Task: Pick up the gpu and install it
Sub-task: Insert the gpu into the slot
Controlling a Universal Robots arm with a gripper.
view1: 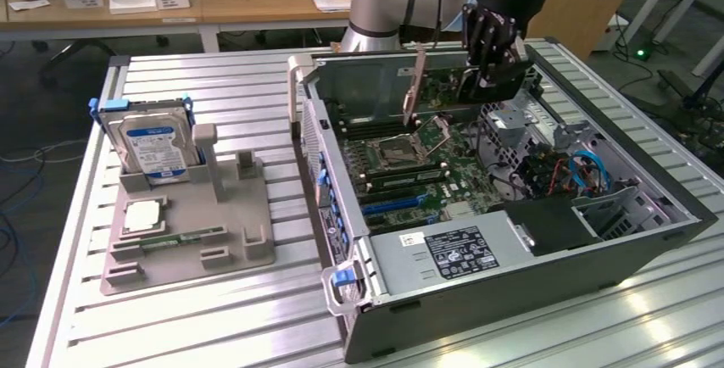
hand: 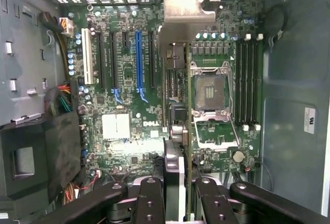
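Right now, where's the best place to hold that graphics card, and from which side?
Its upper edge, from above. The graphics card hangs upright over the open computer; it is thin and flat, so the fingers pinch its two faces.

A ribbed metal table (view1: 169, 317) is seen centrally in the exterior view. Wooden desks (view1: 271, 8) are set at eleven o'clock, a wooden cabinet (view1: 588, 3) at one o'clock; grey floor (view1: 29, 114) is glimpsed at nine o'clock.

Slots (hand: 138, 61) lie open between the black shroud (hand: 62, 146) and gpu (hand: 175, 168).
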